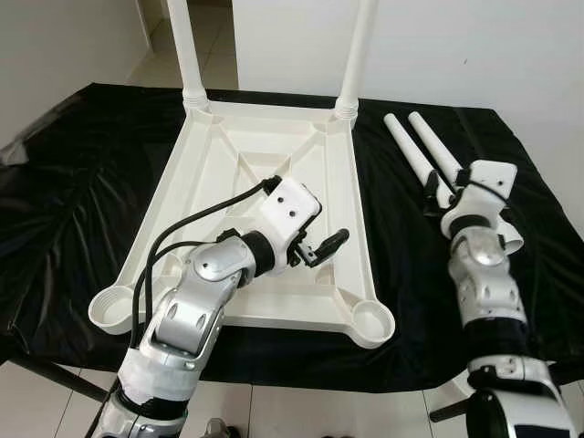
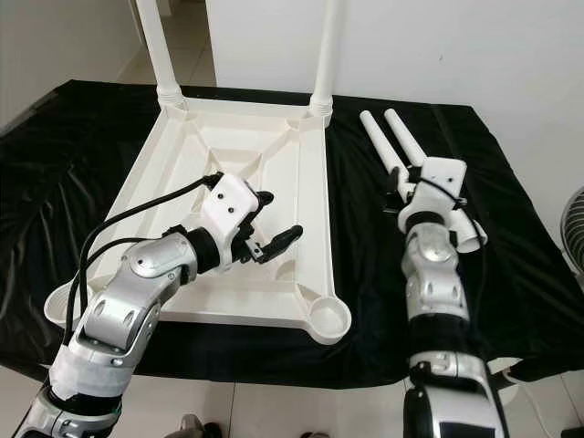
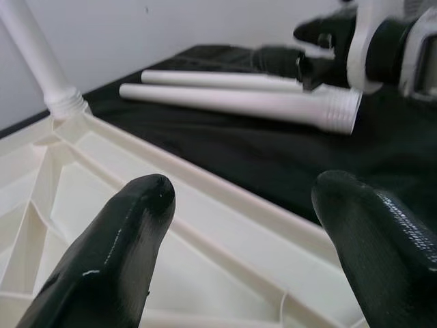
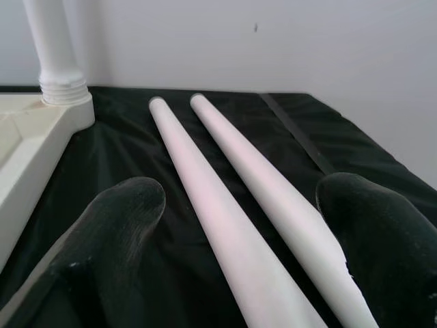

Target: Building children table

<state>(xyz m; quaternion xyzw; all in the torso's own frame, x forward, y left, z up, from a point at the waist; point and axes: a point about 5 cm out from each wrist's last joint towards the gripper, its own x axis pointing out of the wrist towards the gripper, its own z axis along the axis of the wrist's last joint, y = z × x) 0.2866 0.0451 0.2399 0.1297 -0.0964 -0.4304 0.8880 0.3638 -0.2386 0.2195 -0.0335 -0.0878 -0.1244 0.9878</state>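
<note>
Surface [image 1: 82,182] draped in glossy, creased black sheet, set against plain white wall [image 1: 456,46]; pale tiled floor [image 1: 301,411] along the near edge.

Tabletop [image 1: 219,173], cream plastic, rectangular with rounded corners, lying upside down at the middle of the surface; underside ribbed with raised diagonal struts. Four round corner sockets: two far ones filled, two near ones open cups.

Legs, four in all, smooth white tapering tubes with threaded ends. Two fitted legs [image 1: 182,46] standing upright in the far sockets. Two loose legs [image 1: 422,151] lying side by side, slightly apart, on the black sheet just right of the tabletop.

Left pincer [image 1: 319,246], black rounded fingers [image 3: 116,253] spread apart and gripping nothing, hovering over the near right part of the tabletop's underside.

Right pincer [image 4: 239,273], fingers [image 4: 109,239] likewise parted and empty, straddling the near ends of the two loose legs, one finger on either side.
</note>
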